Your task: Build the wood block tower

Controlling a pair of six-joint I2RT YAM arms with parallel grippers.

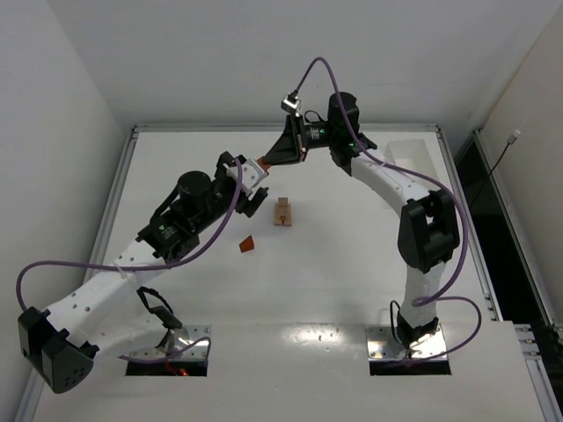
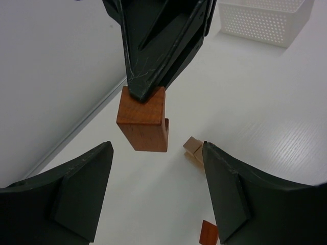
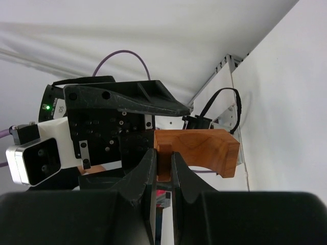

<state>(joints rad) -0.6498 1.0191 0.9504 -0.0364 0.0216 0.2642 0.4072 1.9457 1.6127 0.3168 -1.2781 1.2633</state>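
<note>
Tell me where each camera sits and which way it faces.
Top external: above and behind the bases, looking down on the table; the left arm and right arm both show.
Left wrist: on the left arm, looking past its open left fingers at the reddish-brown block and white tray.
Right wrist: on the right arm, looking along its right fingers, shut on that block, toward the left arm's wrist.
Shared: both wrist views show the reddish-brown block pinched in the right fingers.

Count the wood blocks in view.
3: a reddish-brown block in the right gripper, a tan block mid-table, and a small reddish block nearer the arms' bases. The tan block may be several stacked.
</note>
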